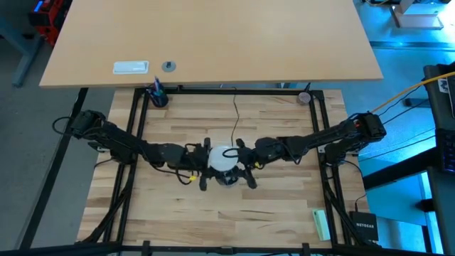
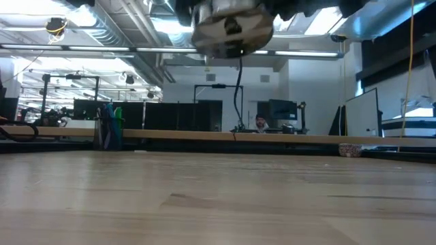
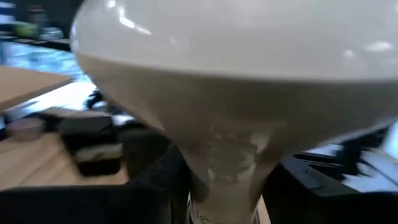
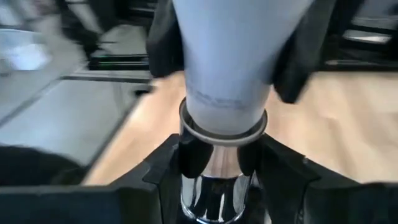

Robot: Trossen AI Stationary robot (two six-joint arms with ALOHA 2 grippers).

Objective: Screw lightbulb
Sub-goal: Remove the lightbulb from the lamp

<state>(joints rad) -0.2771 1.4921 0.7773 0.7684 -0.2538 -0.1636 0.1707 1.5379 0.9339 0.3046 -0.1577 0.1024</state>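
The frosted white lightbulb [image 1: 224,155] is held above the middle of the table, dome up, between my two grippers. Its neck [image 4: 227,81] runs down into a round silver socket [image 4: 214,180], whose thin black cord [image 1: 235,114] trails to the table's far edge. My left gripper [image 1: 206,158] comes in level from the table's left and is shut on the bulb. My right gripper [image 1: 242,158] comes from the right and is shut on the socket. In the low view the socket [image 2: 231,30] hangs well clear of the tabletop. My left gripper [image 3: 224,199] pinches the lightbulb's narrow neck [image 3: 227,180], below the dome, between its two fingers, coming level from the table's left. The bulb stands upright, lifted clear of the table. My right gripper [image 4: 217,162] pinches the silver socket's wall [image 4: 214,165] just under its rim ring, one finger [image 4: 186,155] on each side. It comes from the table's right, slanting slightly down. The socket is upright and clear of the table.
A blue pen holder [image 1: 156,96] stands at the far left corner and a small round thing [image 1: 304,97] at the far right corner. A pale green object [image 1: 321,224] lies near the right front. Black frame rails [image 1: 135,142] border the tabletop; a second desk [image 1: 213,35] lies beyond.
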